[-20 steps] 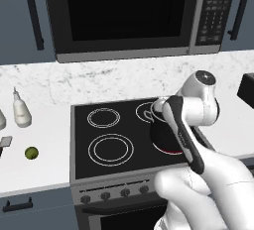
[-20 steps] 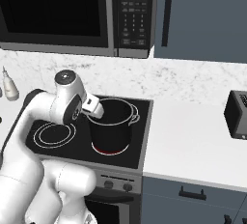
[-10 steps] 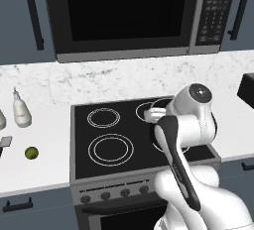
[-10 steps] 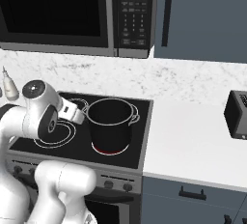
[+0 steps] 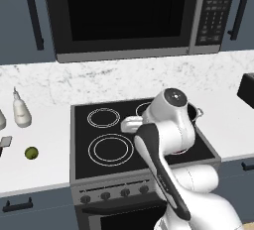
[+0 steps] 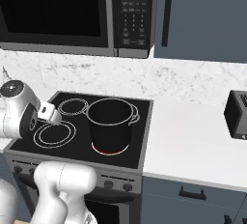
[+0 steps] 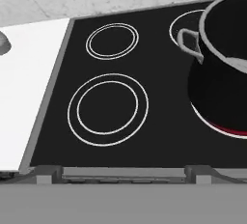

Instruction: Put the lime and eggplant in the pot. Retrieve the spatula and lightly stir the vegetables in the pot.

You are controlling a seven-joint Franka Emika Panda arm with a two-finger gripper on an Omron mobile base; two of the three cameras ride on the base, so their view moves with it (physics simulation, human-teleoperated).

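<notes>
Black and thin-rimmed, the pot stood on the front right burner of the stove, whose ring glowed red under its base. In my hand view the pot filled the 3 o'clock side, one small handle toward the middle of the cooktop, its inside dark; I could not tell whether anything lay in it. My arm reached low over the left half of the cooktop, at 9 o'clock from the pot in the right base view. I could not see the claw's tips clearly in any view, so I cannot tell whether it was open or closed.

Off to the left, the lime lay on the white desk, well apart from the stove at its 9 o'clock in the left base view. A white bottle stood further back on the same desk, at 12 o'clock from the lime. A small grey flat piece lay near the left edge, just beside the lime at 10 o'clock; too little showed to say what it was. A microwave hung above the stove, and a dark toaster sat on the desk to the right.
</notes>
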